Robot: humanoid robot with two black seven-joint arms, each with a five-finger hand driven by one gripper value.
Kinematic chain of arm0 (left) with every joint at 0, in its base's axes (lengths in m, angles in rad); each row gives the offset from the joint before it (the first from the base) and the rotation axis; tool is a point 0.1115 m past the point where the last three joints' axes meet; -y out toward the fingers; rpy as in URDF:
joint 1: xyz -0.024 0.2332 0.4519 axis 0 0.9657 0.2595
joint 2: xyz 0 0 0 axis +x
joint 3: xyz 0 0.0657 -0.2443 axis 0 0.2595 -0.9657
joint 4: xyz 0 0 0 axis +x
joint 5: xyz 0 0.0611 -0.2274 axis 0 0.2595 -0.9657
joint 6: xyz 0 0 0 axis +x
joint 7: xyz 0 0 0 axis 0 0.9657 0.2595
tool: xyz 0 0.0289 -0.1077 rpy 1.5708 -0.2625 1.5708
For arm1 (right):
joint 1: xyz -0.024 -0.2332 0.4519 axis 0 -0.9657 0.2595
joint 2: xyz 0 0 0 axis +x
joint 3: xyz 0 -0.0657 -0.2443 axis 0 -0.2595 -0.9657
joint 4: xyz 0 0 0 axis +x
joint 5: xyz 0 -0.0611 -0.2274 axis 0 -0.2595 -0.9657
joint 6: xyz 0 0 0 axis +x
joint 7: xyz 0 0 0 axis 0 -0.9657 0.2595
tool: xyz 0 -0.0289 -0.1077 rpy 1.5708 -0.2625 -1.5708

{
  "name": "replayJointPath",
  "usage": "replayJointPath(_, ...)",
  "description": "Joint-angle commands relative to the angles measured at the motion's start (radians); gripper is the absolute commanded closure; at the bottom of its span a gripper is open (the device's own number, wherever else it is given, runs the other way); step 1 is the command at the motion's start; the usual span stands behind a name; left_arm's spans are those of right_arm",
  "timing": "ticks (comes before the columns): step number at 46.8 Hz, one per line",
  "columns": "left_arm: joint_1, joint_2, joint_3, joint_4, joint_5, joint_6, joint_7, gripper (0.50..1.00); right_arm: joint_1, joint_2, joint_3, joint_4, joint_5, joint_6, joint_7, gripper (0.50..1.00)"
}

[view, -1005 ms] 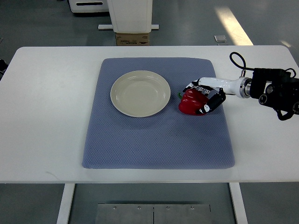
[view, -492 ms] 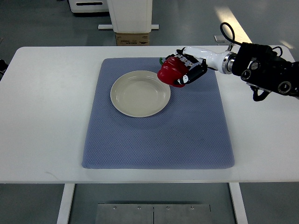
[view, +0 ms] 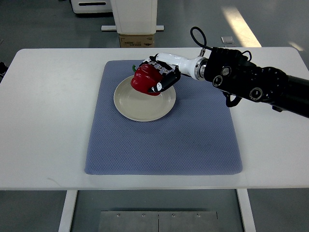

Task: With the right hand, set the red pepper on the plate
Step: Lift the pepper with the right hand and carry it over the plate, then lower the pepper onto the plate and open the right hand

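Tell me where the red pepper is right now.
In the top view, the red pepper sits in the right robot hand, over the far part of the plate on the blue mat.

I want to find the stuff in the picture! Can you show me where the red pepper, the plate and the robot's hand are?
red pepper (view: 144, 80), top view, on its shiny red side.
plate (view: 140, 107), top view, on the bare cream middle.
right hand (view: 161, 77), top view, on the fingers wrapped around the pepper.

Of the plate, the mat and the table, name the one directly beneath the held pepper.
The cream plate: the red pepper gripped by the right robot hand overlaps its upper rim, while the blue mat and white table lie farther out.
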Motion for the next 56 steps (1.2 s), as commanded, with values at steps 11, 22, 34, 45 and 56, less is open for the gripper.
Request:
replayJointPath(11,0.0,0.0,0.0,0.0,0.0,0.0,0.0,0.5,-0.014,0.066,0.016,-0.067,0.002,-0.002,-0.013,1.0)
replayJointPath(22,0.0,0.0,0.0,0.0,0.0,0.0,0.0,0.5,-0.043,0.066,0.019,-0.09,0.003,-0.002,-0.016,1.0)
replayJointPath(34,0.0,0.0,0.0,0.0,0.0,0.0,0.0,0.5,-0.081,0.066,0.033,-0.088,0.008,-0.02,-0.015,1.0)
replayJointPath(45,0.0,0.0,0.0,0.0,0.0,0.0,0.0,0.5,-0.109,0.066,0.036,-0.087,0.009,-0.02,-0.015,1.0)
replayJointPath(56,0.0,0.0,0.0,0.0,0.0,0.0,0.0,0.5,-0.129,0.066,0.036,-0.085,0.008,-0.02,-0.013,1.0)
